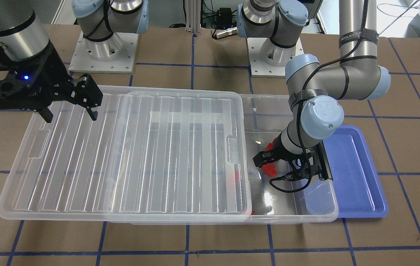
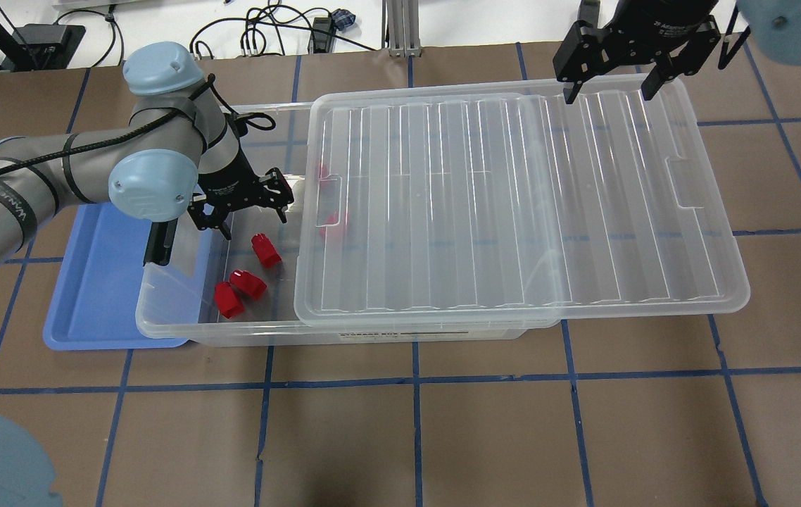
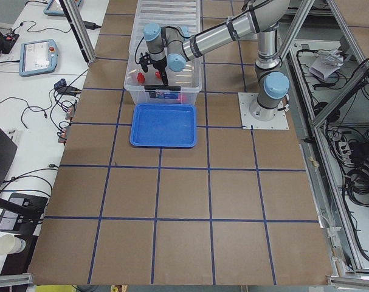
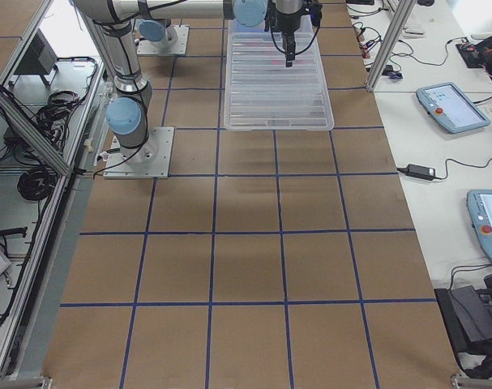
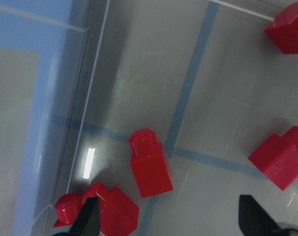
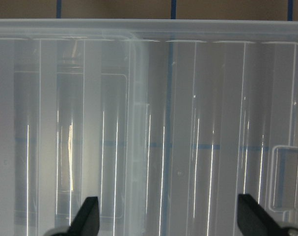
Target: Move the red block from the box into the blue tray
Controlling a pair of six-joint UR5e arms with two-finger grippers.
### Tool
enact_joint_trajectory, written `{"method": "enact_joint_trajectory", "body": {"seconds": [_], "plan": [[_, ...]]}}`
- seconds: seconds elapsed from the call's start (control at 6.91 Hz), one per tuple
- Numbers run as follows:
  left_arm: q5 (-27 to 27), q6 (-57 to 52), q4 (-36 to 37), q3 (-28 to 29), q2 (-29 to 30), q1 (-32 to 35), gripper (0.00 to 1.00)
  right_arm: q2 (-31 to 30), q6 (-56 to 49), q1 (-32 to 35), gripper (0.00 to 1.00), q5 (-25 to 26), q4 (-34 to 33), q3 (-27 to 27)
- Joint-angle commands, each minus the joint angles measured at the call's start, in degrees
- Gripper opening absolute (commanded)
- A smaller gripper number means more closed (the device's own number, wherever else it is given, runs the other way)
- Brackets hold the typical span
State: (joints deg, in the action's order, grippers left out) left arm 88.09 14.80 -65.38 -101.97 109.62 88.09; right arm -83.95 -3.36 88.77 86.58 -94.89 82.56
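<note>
Left claw [image 2: 241, 215] spread wide inside the box [image 2: 372, 332], red block [image 5: 149, 167] under its gap, blue tray [image 2: 91, 282] just beside, right claw [image 2: 610, 88] wide over the lid [image 2: 513, 211]

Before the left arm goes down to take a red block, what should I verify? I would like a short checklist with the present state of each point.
1. Jaws of the left gripper open: ok.
2. A red block within the jaws' span: ok, though off centre.
3. Nothing beside it in a jaw's way: not ok, a second red block lies right by one jaw.
4. The lid leaves that end of the box uncovered: ok.
5. The blue tray has bare floor: ok.
6. The right gripper far from the left arm: ok.
</note>
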Motion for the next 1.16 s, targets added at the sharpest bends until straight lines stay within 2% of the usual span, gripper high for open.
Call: {"method": "enact_joint_trajectory", "body": {"seconds": [0.0,0.14,0.43,0.72,0.87,1.01], "plan": [[0.07,-0.90,5.93,-4.00,1.46,-0.12,1.00,-0.16,0.02,0.00,1.00,-0.01,-0.03,-0.03],[-0.02,-1.17,9.10,-5.24,1.91,-0.12,1.00,-0.16,0.02,0.00,1.00,-0.01,0.15,0.14],[-0.11,-1.53,9.75,-5.61,2.61,-0.12,0.96,-0.16,0.02,0.00,1.00,0.08,-0.03,0.05],[0.07,-6.95,9.92,-5.61,3.58,-0.12,0.57,-0.16,0.02,0.00,1.00,-0.01,-0.03,-0.03],[-0.11,-7.32,9.84,-5.43,3.58,-0.12,0.42,-0.25,0.02,0.00,1.00,-0.01,-0.03,-0.12],[-0.02,-7.41,9.84,-5.26,3.58,-0.12,0.34,-0.25,-0.07,0.00,1.00,-0.01,0.06,-0.21]]}}
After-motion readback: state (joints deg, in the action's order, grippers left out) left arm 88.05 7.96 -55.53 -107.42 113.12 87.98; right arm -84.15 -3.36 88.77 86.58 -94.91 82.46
